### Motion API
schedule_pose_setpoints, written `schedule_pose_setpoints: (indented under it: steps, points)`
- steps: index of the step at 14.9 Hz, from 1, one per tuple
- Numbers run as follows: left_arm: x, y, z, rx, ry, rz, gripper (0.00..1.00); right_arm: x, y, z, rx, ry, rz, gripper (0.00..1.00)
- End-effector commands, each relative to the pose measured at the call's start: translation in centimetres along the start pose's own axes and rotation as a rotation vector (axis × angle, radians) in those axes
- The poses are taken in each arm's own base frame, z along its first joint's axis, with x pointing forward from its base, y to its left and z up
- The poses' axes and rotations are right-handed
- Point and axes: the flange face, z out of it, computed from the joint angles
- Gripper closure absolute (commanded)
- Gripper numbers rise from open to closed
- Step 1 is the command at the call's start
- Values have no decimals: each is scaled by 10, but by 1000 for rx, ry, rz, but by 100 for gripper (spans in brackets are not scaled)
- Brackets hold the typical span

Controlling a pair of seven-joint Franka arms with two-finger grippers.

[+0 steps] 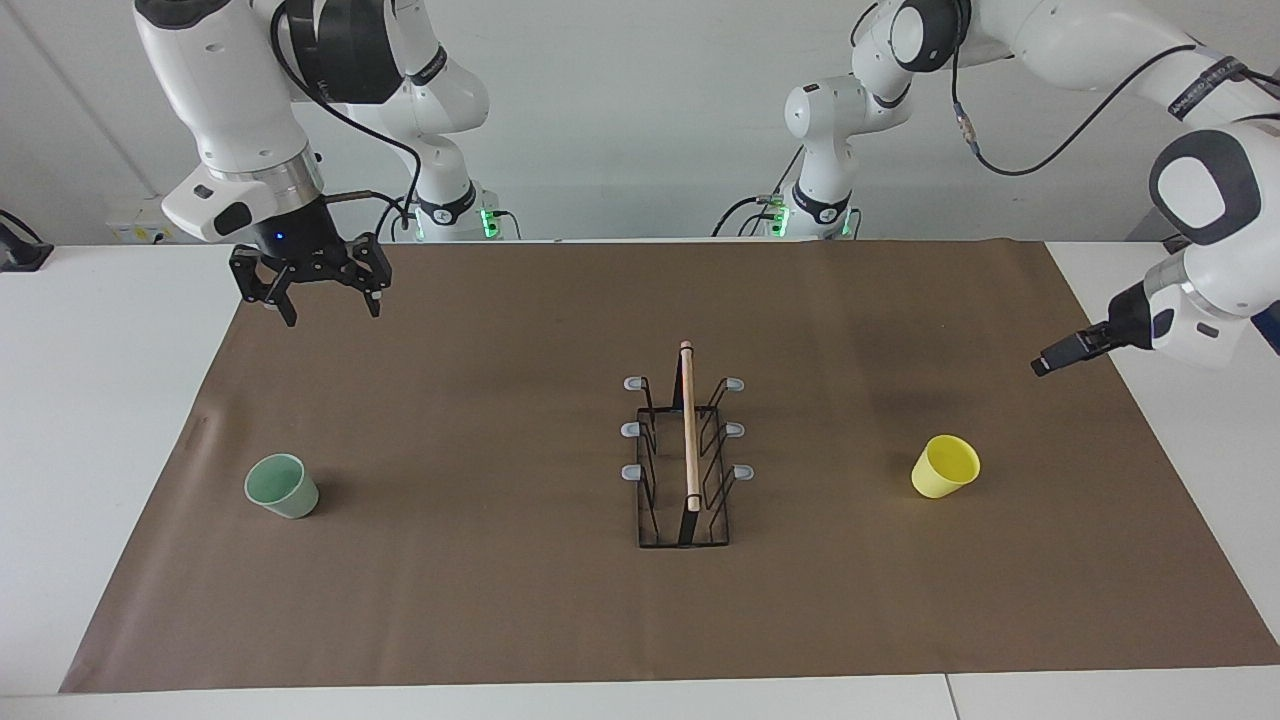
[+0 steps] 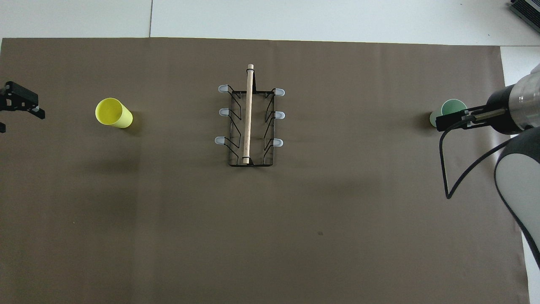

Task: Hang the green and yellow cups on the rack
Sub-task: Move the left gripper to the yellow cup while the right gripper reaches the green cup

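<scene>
Two pincers hang spread and empty, each at its own end of the bench (image 1: 110,420), likely so that each arm can take the cup on its side. The right pincer (image 1: 330,312) is over the brown sheet (image 1: 480,610); the green cup (image 1: 282,487) stands mouth-up well below it. The left pincer (image 1: 1046,364), turned sideways, is near the yellow cup (image 1: 945,467), which stands upright just lower. Between both, well apart from either, the rack (image 1: 686,460) waits with all prongs bare. Lettering on the left arm is too small to read; nothing else bears writing
</scene>
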Motion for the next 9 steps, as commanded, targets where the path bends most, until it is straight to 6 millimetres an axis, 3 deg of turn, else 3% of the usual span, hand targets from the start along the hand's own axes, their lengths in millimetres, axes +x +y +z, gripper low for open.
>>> schedule_pose_setpoints:
  steps: [1,3,4,6,9]
  points:
    - [45,-13,28,-78,-29,-162,0,-9,-2,-1,-44,4,-84,0]
    - [54,-42,30,-243,-44,-355,0,-14,-4,-2,-185,-81,-375,0]
    - [57,-59,44,-320,-85,-448,0,-19,0,1,-177,-123,-504,0]
    - [54,-68,57,-424,-124,-668,0,-20,6,9,-234,-187,-651,0]
    - [39,-91,85,-605,-213,-1003,0,-10,-7,26,-331,-234,-831,0]
